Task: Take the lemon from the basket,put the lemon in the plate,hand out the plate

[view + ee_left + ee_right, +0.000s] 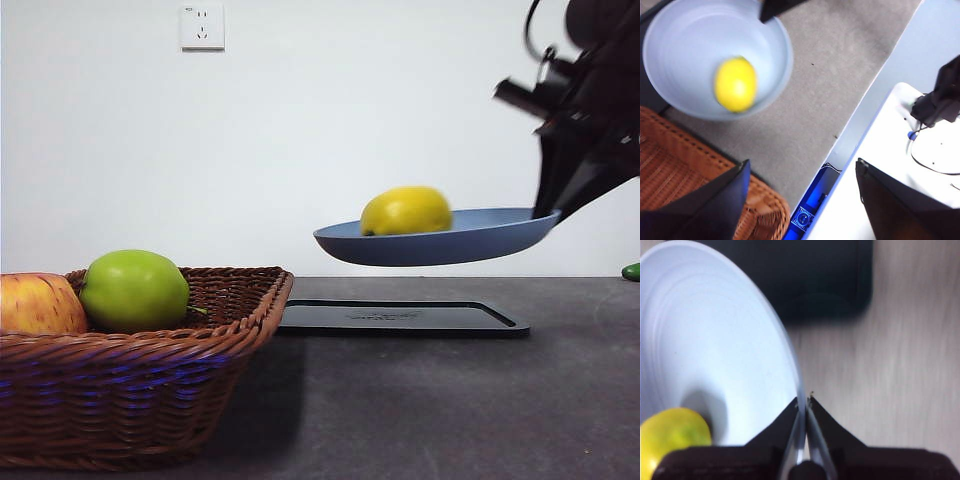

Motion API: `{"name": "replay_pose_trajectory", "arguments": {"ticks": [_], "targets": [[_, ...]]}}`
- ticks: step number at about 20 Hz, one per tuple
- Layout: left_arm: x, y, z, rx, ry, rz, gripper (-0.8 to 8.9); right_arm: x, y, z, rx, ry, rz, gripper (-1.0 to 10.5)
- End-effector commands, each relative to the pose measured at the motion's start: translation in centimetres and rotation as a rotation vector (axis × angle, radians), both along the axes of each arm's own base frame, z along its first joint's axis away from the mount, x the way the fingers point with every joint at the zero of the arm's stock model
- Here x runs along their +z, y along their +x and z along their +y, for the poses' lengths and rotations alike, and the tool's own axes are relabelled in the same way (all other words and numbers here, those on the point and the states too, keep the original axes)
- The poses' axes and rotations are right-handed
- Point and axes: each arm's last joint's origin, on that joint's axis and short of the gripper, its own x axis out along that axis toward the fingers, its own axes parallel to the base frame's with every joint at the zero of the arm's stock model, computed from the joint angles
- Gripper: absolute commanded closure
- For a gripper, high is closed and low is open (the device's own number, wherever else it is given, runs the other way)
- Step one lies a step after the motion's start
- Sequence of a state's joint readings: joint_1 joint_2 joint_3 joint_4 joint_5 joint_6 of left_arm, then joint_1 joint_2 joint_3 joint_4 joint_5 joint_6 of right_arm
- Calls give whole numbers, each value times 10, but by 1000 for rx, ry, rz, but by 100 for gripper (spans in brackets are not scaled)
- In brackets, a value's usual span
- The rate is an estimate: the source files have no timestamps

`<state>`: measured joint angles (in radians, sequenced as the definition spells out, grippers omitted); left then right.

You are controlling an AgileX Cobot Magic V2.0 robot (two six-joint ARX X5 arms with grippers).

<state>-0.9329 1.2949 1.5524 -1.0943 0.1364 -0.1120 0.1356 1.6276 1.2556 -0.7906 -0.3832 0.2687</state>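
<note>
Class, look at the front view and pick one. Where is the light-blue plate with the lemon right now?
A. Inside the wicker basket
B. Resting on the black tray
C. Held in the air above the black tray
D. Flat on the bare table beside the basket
C. The plate, carrying the lemon, hangs clear above the black tray, with the right gripper shut on its rim.

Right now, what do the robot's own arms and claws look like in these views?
Both claws have two black, wedge-shaped jaws with a matte finish. The left claw shows broad, flat jaws. The right claw tapers to thin tips; in the front view its arm is a dark bulk with a looping black cable.
</note>
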Motion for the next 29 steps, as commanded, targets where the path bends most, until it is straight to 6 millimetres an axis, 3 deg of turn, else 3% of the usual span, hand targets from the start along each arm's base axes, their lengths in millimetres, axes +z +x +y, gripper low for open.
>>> {"name": "replay_pose_trajectory", "arguments": {"ticks": [1,5,8,15,19,23,27,29], "targets": [[10,-7,6,-11,-16,-22,451,-4,35,3,9,9,-28,944],[12,-13,15,-10,-8,-17,451,-26,86,6,-3,11,-26,944],[13,-13,15,-9,-11,-19,451,-45,109,5,-38,23,-8,944],[14,-11,13,9,-20,-41,451,-76,123,-2,-58,67,38,923],[13,-9,14,50,7,-78,451,-75,124,-5,-57,67,17,727],[15,-5,15,150,55,-185,451,-57,117,-13,-58,69,14,713],[17,5,12,247,126,-342,455,-4,88,-16,28,83,-15,724],[17,12,12,231,147,-381,541,25,65,-8,98,64,-24,807]]}}
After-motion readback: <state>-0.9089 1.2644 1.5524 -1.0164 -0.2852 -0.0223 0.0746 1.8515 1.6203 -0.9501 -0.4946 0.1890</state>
